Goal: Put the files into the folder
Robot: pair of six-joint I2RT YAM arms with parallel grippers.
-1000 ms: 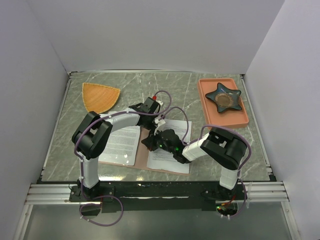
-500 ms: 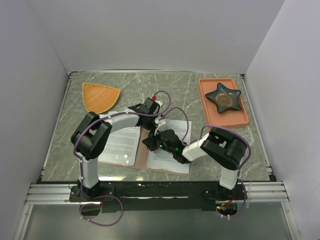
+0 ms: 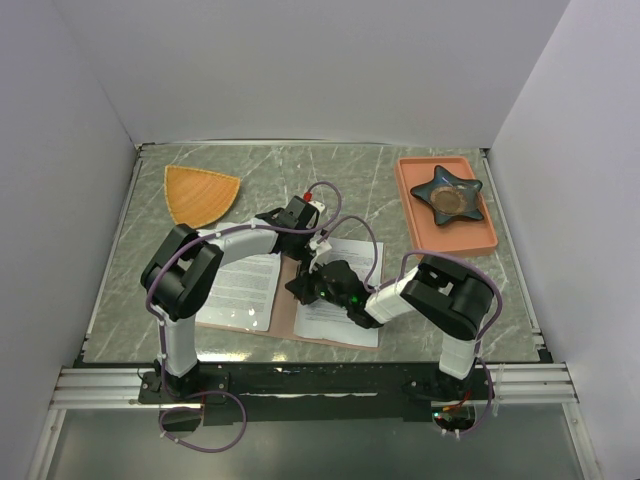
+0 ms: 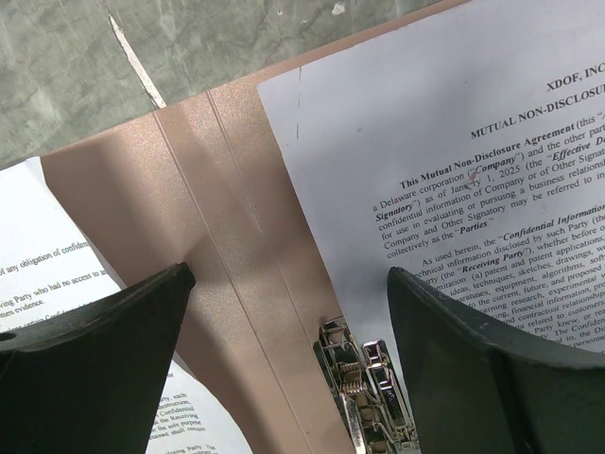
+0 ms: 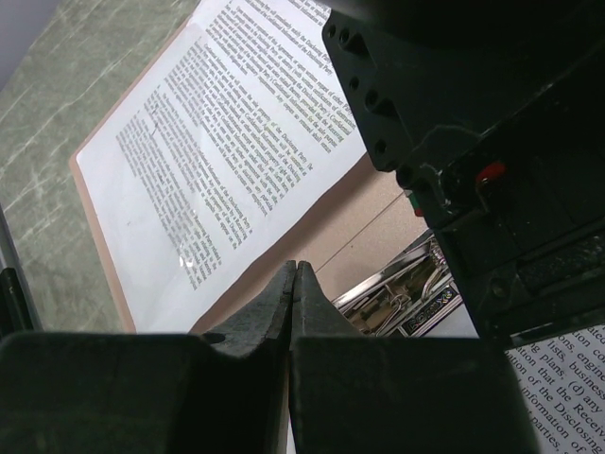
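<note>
The green table (image 3: pixel 380 190) holds the open folder (image 4: pixel 217 218), low in the middle of the top view. The files (image 4: pixel 406 132) lie flat on it, one on each half. The left gripper (image 4: pixel 288 350) is spread wide over the crease. The right gripper (image 5: pixel 295 284) is pressed together, holding nothing, beside a small shiny clip (image 4: pixel 364 388).
</note>
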